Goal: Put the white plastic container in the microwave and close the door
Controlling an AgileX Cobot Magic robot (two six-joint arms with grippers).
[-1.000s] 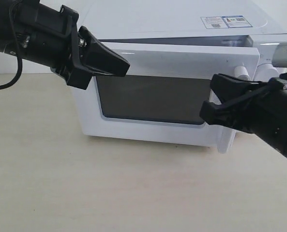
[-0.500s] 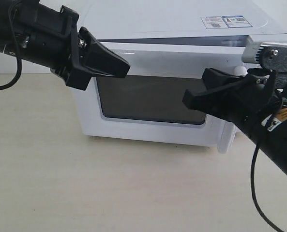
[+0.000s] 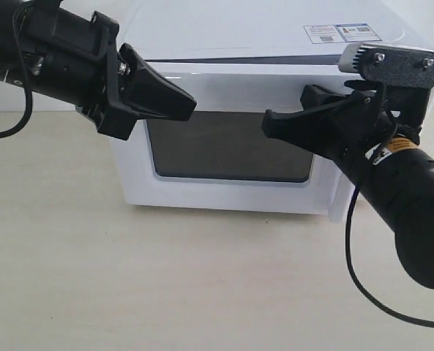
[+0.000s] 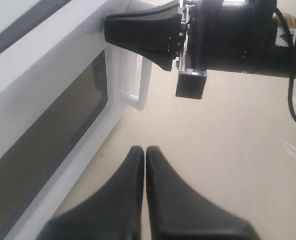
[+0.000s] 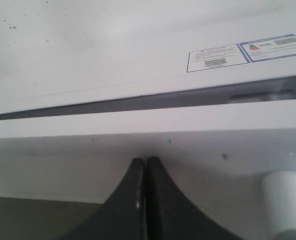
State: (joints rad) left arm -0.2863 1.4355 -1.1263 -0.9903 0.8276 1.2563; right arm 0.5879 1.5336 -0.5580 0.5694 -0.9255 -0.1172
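**Operator:** Report the position of the microwave point(image 3: 224, 36).

**Technician:** The unit stands on the pale table point(image 3: 129, 278), front face toward the exterior camera. The door point(image 3: 231, 91) lies almost flat against the cabinet. A narrow dark strip runs between its top edge and the cabinet top. Whether it is latched cannot be told.

**Operator:** Location of the white plastic container?

**Technician:** Cannot be told. The door's dark window point(image 3: 217, 150) reveals nothing of the cavity.

**Operator:** Left gripper point(image 3: 192, 102) condition?

**Technician:** Fingers point(image 4: 133, 200) pressed together, nothing between them. It hangs in front of the door's upper left corner, tips pointing across the window's top edge.

**Operator:** Right gripper point(image 3: 268, 124)?

**Technician:** Fingers point(image 5: 130, 200) pressed together, likewise holding nothing. The tips sit close against the white frame above the window, on the handle side. Contact with the door cannot be confirmed. The white bar handle point(image 4: 138, 85) shows just beyond that gripper in the left wrist view.

**Operator:** Other reference marks?

**Technician:** A blue-bordered sticker point(image 3: 341, 33) lies on the cabinet top, toward the right front. The round white end of the handle appears on the door in the right wrist view.
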